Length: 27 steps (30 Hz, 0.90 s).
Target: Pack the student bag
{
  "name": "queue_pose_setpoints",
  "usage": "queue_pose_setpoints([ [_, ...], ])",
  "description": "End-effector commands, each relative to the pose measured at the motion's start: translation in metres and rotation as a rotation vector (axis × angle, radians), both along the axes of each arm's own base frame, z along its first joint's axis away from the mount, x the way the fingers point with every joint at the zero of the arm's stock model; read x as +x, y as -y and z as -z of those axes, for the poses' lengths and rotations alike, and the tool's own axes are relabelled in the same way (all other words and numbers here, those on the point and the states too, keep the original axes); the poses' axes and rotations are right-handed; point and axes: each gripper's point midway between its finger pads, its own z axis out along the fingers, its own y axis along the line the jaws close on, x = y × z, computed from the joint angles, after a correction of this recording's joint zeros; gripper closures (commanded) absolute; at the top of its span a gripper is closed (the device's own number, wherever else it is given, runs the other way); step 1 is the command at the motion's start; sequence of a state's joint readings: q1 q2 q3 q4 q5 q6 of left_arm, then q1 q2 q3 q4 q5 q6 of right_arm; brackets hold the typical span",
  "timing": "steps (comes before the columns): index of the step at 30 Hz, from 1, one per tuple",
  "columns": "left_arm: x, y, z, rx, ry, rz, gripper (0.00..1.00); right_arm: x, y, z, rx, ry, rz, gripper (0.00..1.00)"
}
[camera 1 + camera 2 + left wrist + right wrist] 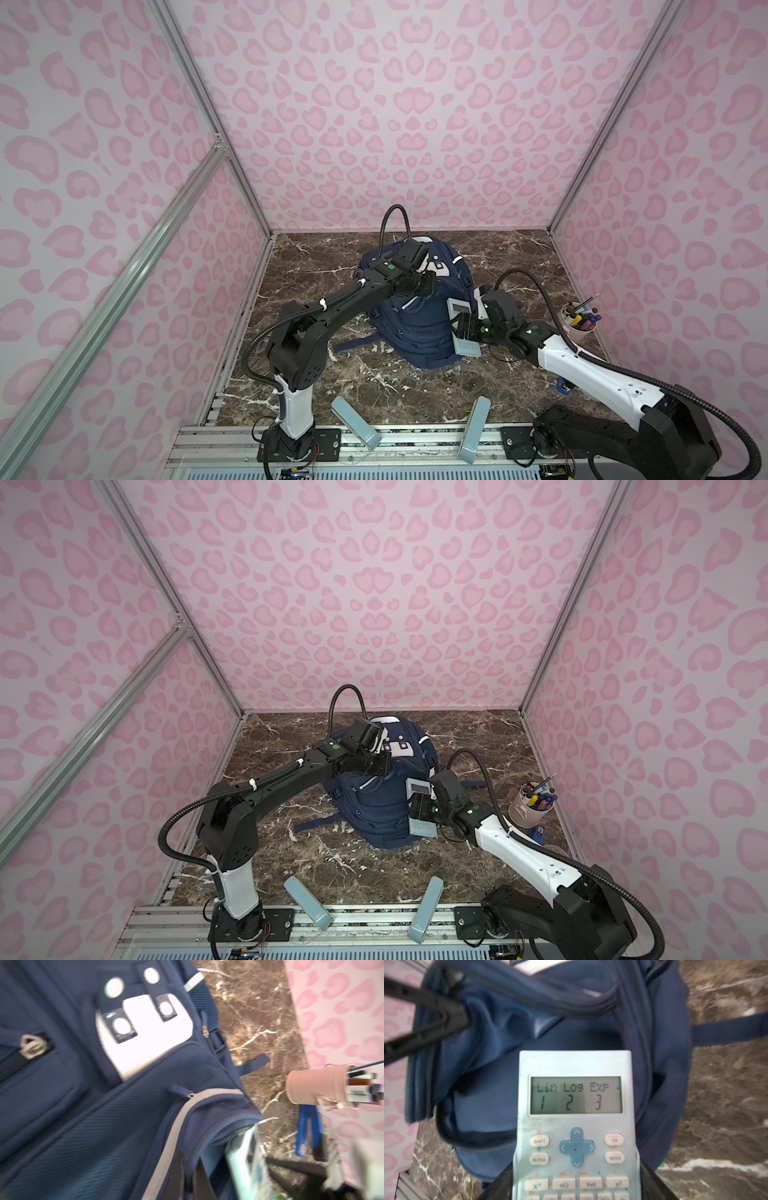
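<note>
- The backpack (415,332), navy with a white patch at its far end, lies front side up on the brown marble tabletop (374,386). It is around the middle, toward the far wall.
- The left fingers (452,1016) are pressed together on a fold of the backpack's fabric at the edge of an unzipped pocket. The pocket's mouth gapes beside them.
- In both top views that arm reaches over the bag's middle.
- The right fingers (652,1184) pinch a pale blue calculator (575,1095) at its key end, one finger on each long side.
- The calculator's screen end points at the open pocket, above the bag's right side. The screen reads "Lin Log Exp" over "1 2 3".
- A pink cup of pens (578,326) stands near the right wall, well apart from the bag. A blue object (307,1132), too blurred to name, lies just beside it.
- Two pale blue blocks (355,422) (473,428) lie at the near edge, between the arm bases.
</note>
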State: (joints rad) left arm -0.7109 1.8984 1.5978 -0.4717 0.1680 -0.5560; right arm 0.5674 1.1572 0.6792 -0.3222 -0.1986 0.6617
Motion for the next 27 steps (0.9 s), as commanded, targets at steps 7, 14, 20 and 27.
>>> queue_pose_setpoints([
  [7,-0.009,0.018,-0.046,-0.162,0.057,-0.008,0.97,0.023,-0.012,0.01,0.013,-0.021,0.02,0.46],
  [14,-0.052,0.021,-0.057,-0.298,0.013,0.02,0.97,0.076,-0.019,0.017,0.013,-0.071,0.054,0.46],
  [20,-0.082,0.029,-0.057,-0.407,-0.042,0.046,0.97,0.111,-0.023,0.018,-0.003,-0.089,0.057,0.45],
  [27,-0.065,0.011,-0.062,-0.438,-0.014,-0.002,0.97,0.103,-0.052,0.004,-0.068,-0.073,-0.002,0.28],
])
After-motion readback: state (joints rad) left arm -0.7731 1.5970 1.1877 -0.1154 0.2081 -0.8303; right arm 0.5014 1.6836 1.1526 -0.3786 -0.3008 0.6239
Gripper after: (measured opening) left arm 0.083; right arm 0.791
